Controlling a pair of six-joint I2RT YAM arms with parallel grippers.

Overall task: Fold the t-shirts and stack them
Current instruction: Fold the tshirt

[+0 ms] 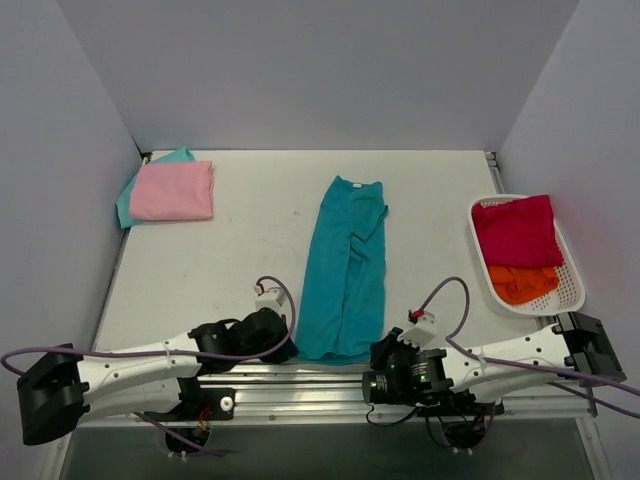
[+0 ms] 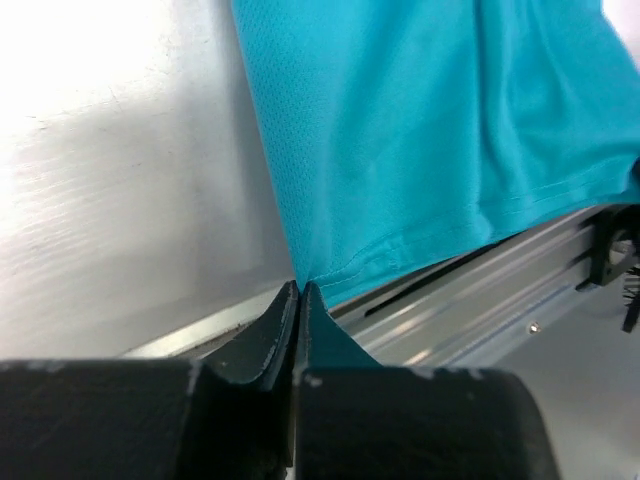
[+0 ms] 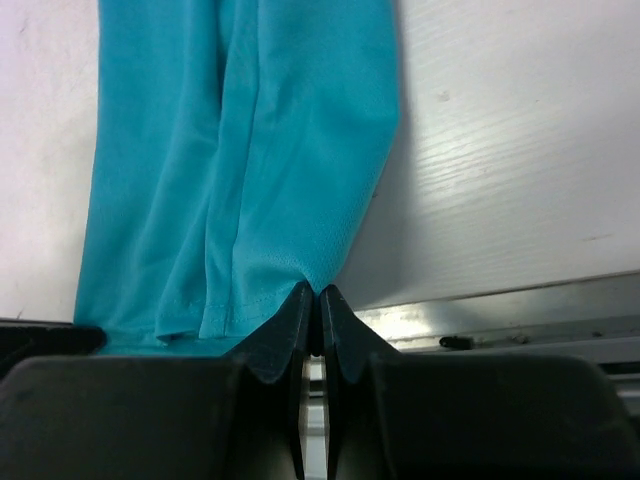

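Black fingers of left gripper pinched shut on near-left hem corner of long teal cloth t-shirt. The right gripper is clamped likewise on near-right hem corner. Pinches show only in wrist views. Top view alone shows the shirt as a narrow strip mid white table, folded pink t-shirt on mint-teal t-shirt far-left, crimson t-shirt and orange t-shirt in white plastic basket right.

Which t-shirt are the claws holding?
The large teal t-shirt: left claw and right claw pinch its near hem corners. Pink t-shirt lies folded far left; crimson t-shirt and orange t-shirt sit in the basket.
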